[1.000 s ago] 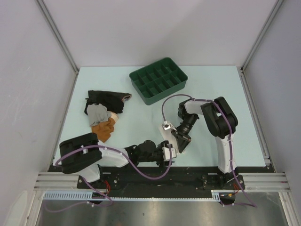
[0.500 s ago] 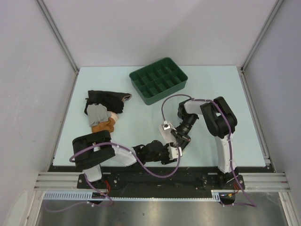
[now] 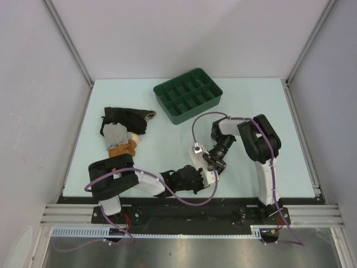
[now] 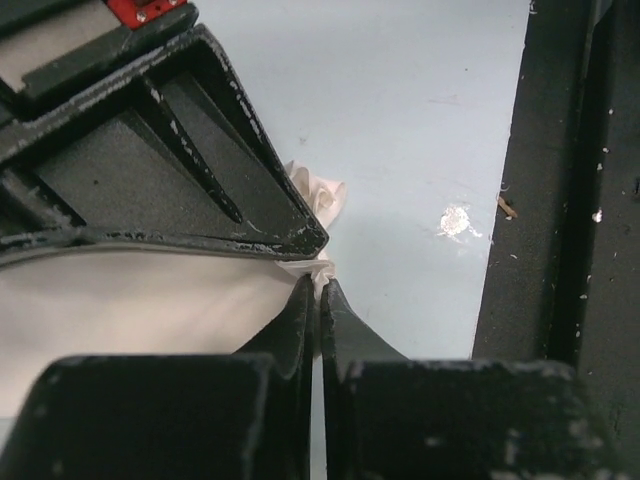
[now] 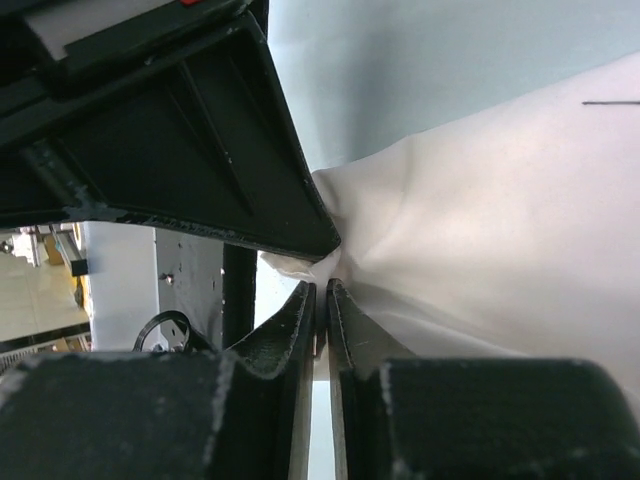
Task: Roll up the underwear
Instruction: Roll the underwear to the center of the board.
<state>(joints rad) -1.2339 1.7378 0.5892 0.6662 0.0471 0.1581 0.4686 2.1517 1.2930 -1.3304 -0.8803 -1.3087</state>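
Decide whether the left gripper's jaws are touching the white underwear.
Touching: the left wrist view shows the left gripper pinching an edge of the underwear between its jaws.

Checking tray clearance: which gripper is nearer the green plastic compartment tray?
Right gripper, marginally: it lies toward the tray from the left gripper; both pinch the white fabric underwear, well short of it.

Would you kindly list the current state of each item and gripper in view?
underwear: not rolled, one edge pinched by both grippers.
left gripper: shut on the underwear's edge.
right gripper: shut on the same edge, tip to tip with the left.
green tray: upright, compartments empty.
black garment: crumpled in a heap, away from both grippers.
orange-brown garment: crumpled in the same heap.
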